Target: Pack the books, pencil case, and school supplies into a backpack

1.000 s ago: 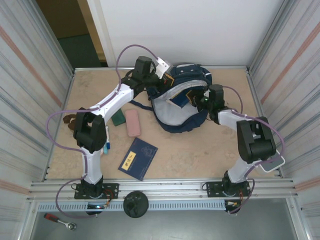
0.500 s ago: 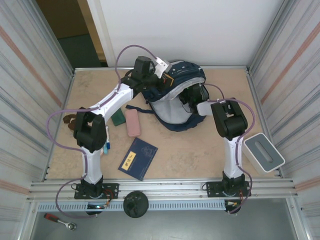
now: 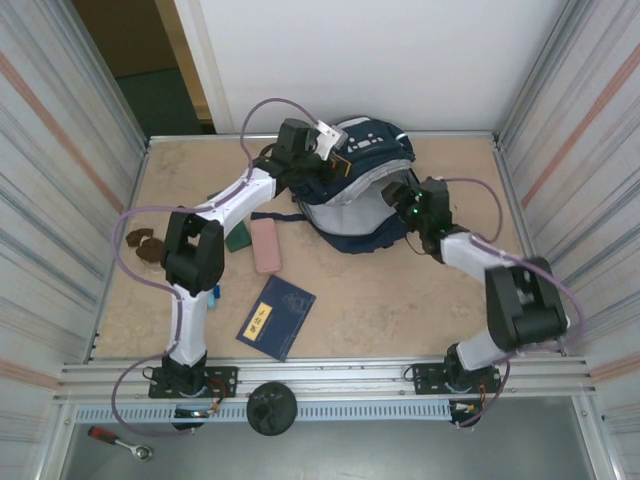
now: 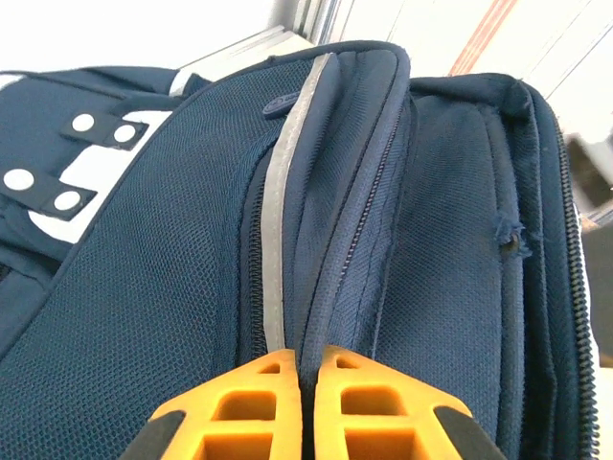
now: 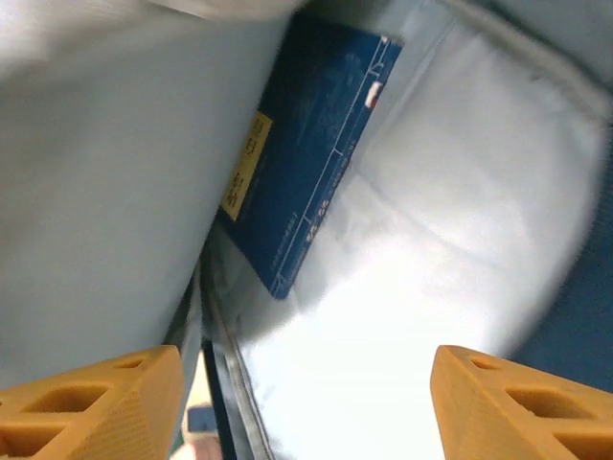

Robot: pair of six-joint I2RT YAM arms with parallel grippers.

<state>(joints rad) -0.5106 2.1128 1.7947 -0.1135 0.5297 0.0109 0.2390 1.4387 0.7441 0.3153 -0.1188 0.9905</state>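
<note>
The navy backpack [image 3: 372, 222] lies at the back middle of the table with its pale-lined mouth held open. My left gripper [image 3: 331, 163] [image 4: 306, 356] is shut on a fold of the backpack's rim [image 4: 335, 278]. At the bag's right edge my right gripper [image 3: 407, 203] [image 5: 306, 374] stands open with nothing between its fingers. One navy book [image 5: 306, 163] with a yellow label lies inside on the lining, apart from the fingers. A second book [image 3: 275, 317] lies on the table at front left. The pink pencil case [image 3: 266, 245] rests left of the bag. Pens [image 3: 213, 290] lie by the left arm.
A dark green flat object [image 3: 237, 237] lies beside the pencil case. Brown lumpy pieces [image 3: 143, 243] sit at the far left. Metal walls close in both sides. The bag's strap [image 3: 283, 213] trails left onto the table.
My right gripper has opened and let go of the book, which now lies inside the backpack. The right arm has swung round at the bag's right edge. The left gripper keeps its hold.
</note>
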